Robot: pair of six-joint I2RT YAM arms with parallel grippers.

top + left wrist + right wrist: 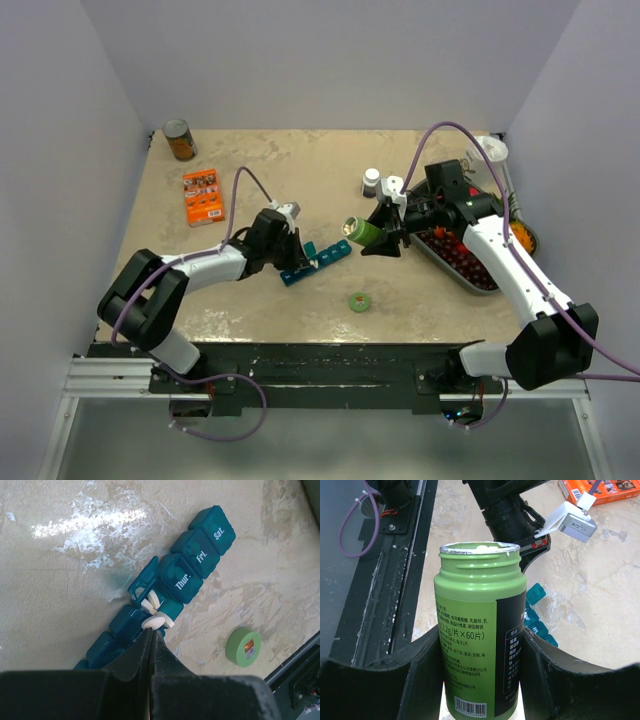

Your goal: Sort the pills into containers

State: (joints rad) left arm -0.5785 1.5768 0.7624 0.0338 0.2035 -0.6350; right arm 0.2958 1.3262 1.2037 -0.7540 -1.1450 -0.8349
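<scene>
White pills lie at the tips of the shut left gripper over the pill organiser; a green bottle nearby is clamped by the right gripper.

The top view looks down on the whole bench; both close wrist views share the organiser.

The teal organiser runs under the left fingers, near end hidden; the green bottle between the right fingers has its base cropped.
</scene>
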